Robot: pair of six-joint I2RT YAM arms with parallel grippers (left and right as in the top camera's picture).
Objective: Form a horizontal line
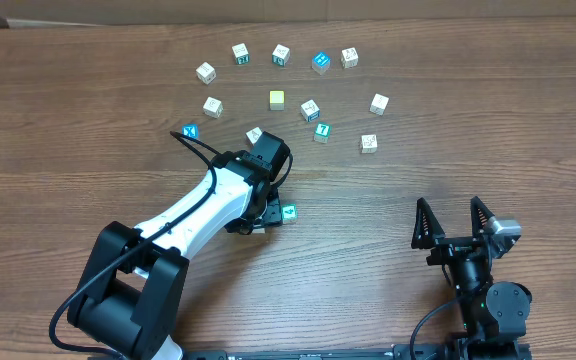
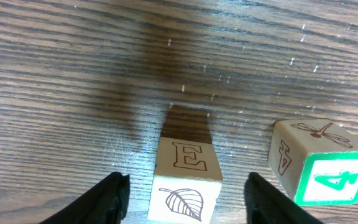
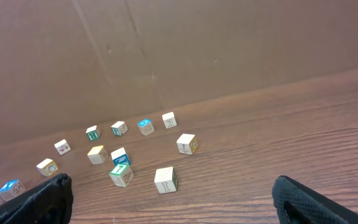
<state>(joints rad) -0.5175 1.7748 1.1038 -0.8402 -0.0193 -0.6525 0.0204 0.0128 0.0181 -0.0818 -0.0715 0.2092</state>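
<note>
**Left fingers either side of the E cube, no row laid yet**

My left wrist camera gives the clearest writing. A pale wooden E cube [image 2: 185, 177] carries a brown E on one side and a leaf drawing on top. My left gripper [image 2: 186, 185] has its jaws apart, one on each side of this cube, and bare table [image 2: 73, 74] shows in both gaps, so I am not gripping it. Just to its right is the 4 cube [image 2: 321, 168], with a 4 on a green-framed face, an A lying sideways on another face and a dragonfly drawn on a third.

From overhead my left wrist covers the E cube and only the 4 cube [image 1: 289, 211] shows, well toward me from the yellow cube [image 1: 277, 100]. The teal 7 cube [image 1: 321, 131] lies near the yellow cube, to its right and a little toward me. The blue X cube [image 1: 190, 131] lies to the yellow cube's left. These cubes are scattered, so the four that should make the line are not in a row.

My right gripper [image 1: 449, 205] is spread wide, well to the right of the yellow cube and toward me, with nothing between its fingers. Its camera shows the 7 cube [image 3: 121, 175] side-on, but the smaller marks there are too small to read.
</note>
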